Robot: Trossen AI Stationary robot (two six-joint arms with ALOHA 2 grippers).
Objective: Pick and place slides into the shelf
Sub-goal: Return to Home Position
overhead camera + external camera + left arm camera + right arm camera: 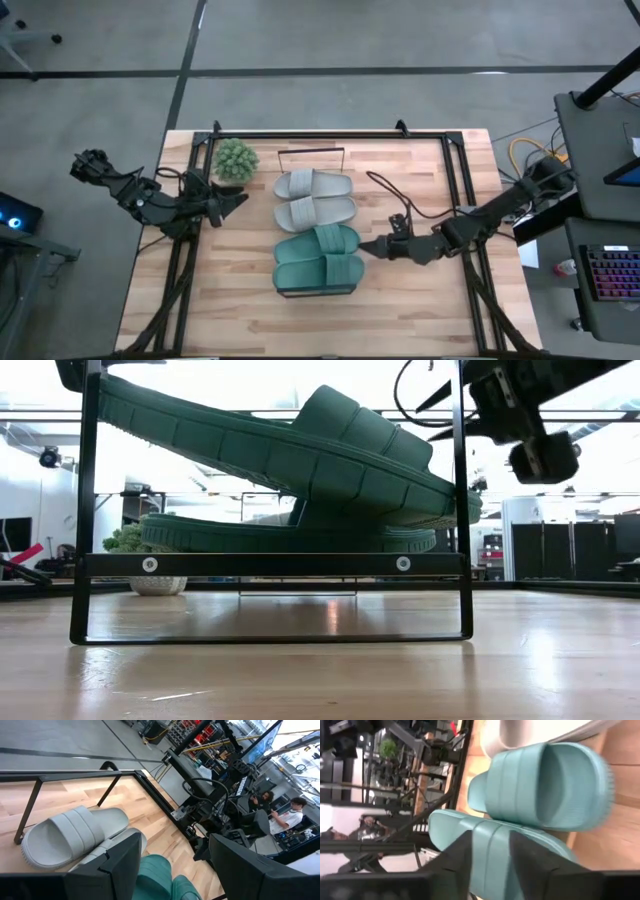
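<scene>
The narrow shelf, marked by its black end frame (270,565), stands mid-table. A light grey pair of slides (314,197) lies on its far part and a teal pair (318,256) on its near part. In the low view one teal slide (280,445) tilts, its left end raised by the frame post and its right end down on the other teal slide (290,538). My right gripper (372,247) is closing beside the teal pair on the table's right, above them (535,435), with a strap showing between its fingers (490,855). My left gripper (238,200) waits open left of the grey pair (175,870).
A small potted plant (235,160) stands left of the shelf's far end. Black frame rails (455,190) run along the table's sides, and a cable (395,195) loops by the right arm. People sit beyond the table (295,815).
</scene>
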